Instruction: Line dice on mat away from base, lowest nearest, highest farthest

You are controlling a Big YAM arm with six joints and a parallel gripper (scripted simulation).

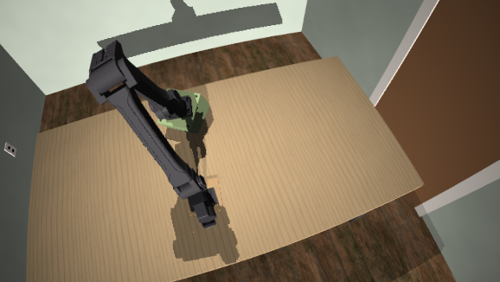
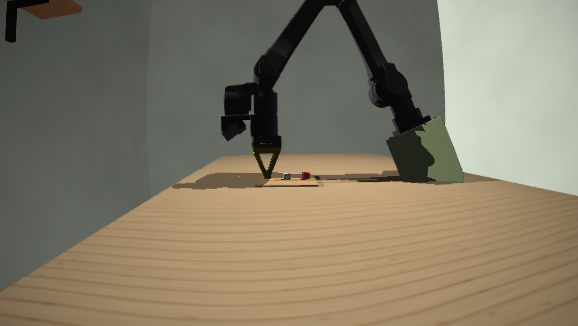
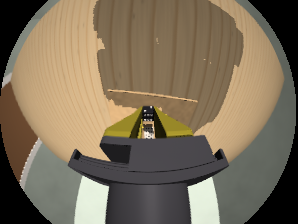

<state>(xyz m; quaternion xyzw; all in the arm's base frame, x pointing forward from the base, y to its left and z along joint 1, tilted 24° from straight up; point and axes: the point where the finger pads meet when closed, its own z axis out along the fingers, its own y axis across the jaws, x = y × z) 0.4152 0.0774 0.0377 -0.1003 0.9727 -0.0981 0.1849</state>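
My gripper (image 2: 267, 176) (image 3: 148, 110) points straight down at the far part of the mat (image 1: 214, 183) (image 2: 292, 183) (image 3: 175, 106). It is shut on a black die (image 3: 148, 115) with white pips, low at the mat's surface; whether the die touches the mat is not clear. A white die (image 2: 286, 176) (image 3: 149, 133) stands on the mat on the base side of the fingers. A red die (image 2: 305, 175) stands beyond it, nearer the base, and is hidden in the wrist view. The mat lies flat. In the top view the arm hides the dice and fingertips. The pip counts are too small to read.
The robot's green base block (image 1: 203, 110) (image 2: 445, 150) stands at the table's back edge. The wooden table (image 1: 303, 151) (image 2: 300, 250) extends on both sides of the mat. The arm's shadow falls over the far part of the mat and the table beyond.
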